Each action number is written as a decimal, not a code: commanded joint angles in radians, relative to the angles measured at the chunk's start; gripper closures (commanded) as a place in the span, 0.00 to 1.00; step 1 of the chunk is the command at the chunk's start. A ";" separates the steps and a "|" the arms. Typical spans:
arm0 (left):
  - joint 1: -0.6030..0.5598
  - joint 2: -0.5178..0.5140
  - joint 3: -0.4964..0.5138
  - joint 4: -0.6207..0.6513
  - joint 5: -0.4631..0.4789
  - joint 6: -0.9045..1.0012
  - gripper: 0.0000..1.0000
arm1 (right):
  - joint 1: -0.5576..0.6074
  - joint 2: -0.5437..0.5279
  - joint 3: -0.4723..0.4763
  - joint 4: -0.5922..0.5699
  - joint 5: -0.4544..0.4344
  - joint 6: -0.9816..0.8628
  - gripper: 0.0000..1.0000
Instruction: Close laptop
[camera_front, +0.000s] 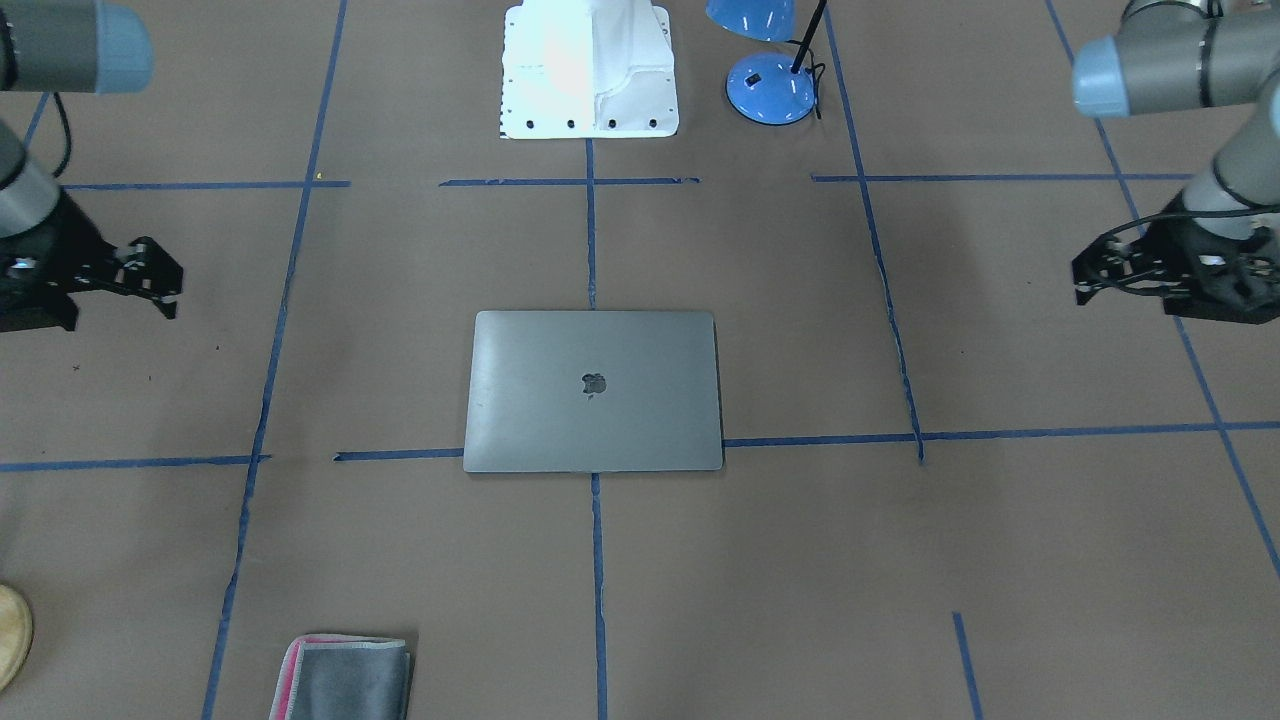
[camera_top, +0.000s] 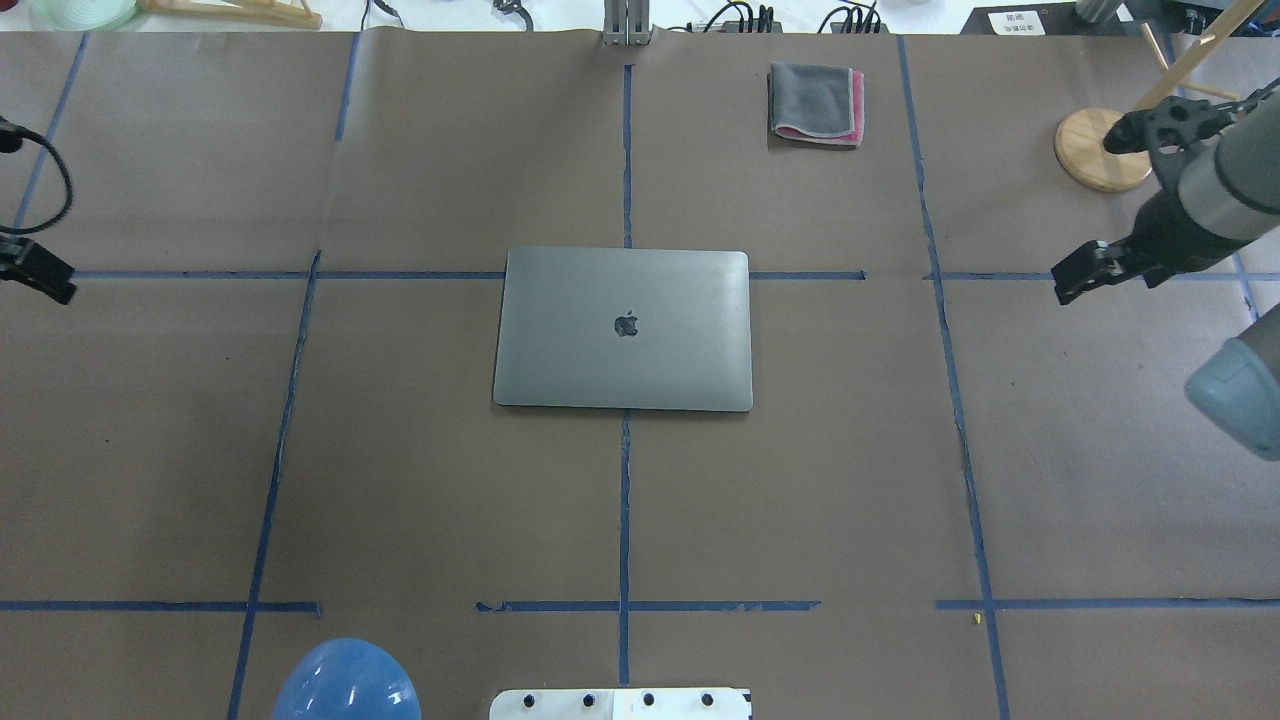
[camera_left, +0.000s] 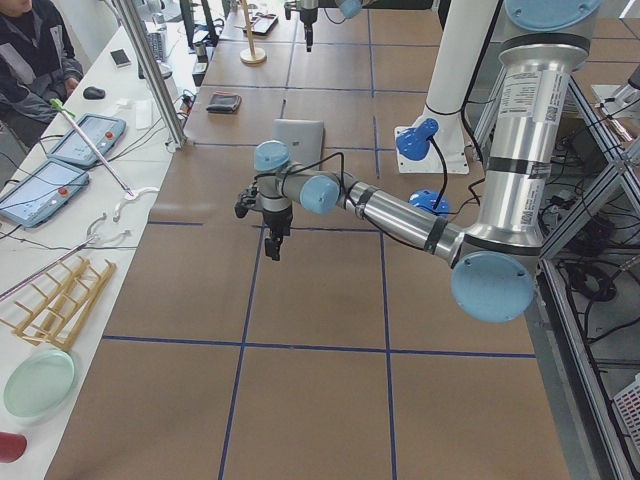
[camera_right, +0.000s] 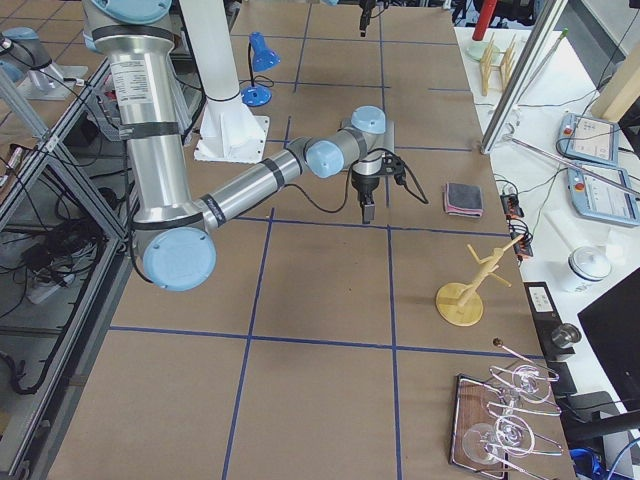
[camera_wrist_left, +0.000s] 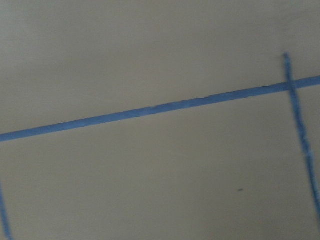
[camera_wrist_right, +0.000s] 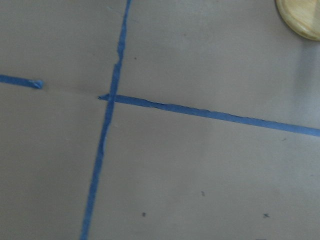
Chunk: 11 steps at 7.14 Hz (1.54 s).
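Slim space-grey metal laptop (camera_top: 622, 330) is already closed, well apart from your open left end effector (camera_front: 1082, 282) and right end effector (camera_front: 170, 290); pressing more could dent it.

Grey laptop (camera_top: 623, 330), lid apparently fully shut, flat at table centre, logo up.

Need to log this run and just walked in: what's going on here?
The laptop lies flat in the middle of the table, lid down and logo up, so it looks closed. Neither arm touches it. The left gripper and the right gripper hang over bare table at opposite sides, holding nothing. A folded grey cloth lies apart from the laptop.
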 joint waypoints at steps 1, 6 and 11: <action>-0.246 0.022 0.070 0.178 -0.086 0.290 0.01 | 0.225 -0.148 -0.029 -0.003 0.126 -0.360 0.00; -0.344 0.120 0.100 0.211 -0.096 0.408 0.01 | 0.390 -0.263 -0.097 0.003 0.181 -0.465 0.00; -0.338 0.128 0.075 0.199 -0.087 0.411 0.01 | 0.390 -0.274 -0.108 0.005 0.175 -0.458 0.00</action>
